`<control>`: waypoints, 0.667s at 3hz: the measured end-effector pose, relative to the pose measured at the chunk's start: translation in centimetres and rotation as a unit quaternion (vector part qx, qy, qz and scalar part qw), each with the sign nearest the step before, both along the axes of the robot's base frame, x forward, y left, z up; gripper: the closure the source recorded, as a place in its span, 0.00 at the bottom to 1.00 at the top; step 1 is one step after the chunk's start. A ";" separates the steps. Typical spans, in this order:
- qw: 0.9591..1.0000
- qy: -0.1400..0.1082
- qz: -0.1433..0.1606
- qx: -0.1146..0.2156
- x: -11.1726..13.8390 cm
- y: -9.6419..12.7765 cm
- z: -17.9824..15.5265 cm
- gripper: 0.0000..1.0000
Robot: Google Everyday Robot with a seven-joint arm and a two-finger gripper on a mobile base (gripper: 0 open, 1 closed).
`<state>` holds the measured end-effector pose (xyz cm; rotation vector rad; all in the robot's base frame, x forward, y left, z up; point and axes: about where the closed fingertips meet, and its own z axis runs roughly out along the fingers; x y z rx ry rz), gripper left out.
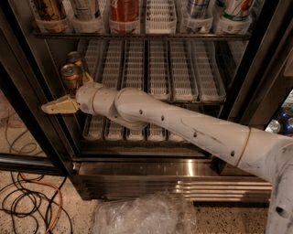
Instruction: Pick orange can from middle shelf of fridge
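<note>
The orange can, slim with a silver top, stands upright at the left end of the middle shelf, a dark rack with long white slotted lane trays. A second dark can top shows just behind it. My gripper is at the can's lower body, which it hides. The white arm reaches in from the lower right across the front of the shelf. The fridge has black door frames and a ribbed steel base.
The upper shelf holds several cans and bottles in white trays, among them a red can. The black door frame stands close on the left. Cables and a clear plastic bag lie on the floor.
</note>
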<state>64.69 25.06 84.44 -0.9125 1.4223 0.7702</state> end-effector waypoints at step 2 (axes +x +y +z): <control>1.000 -0.024 -0.005 0.005 1.8 2.1 -0.4 0.00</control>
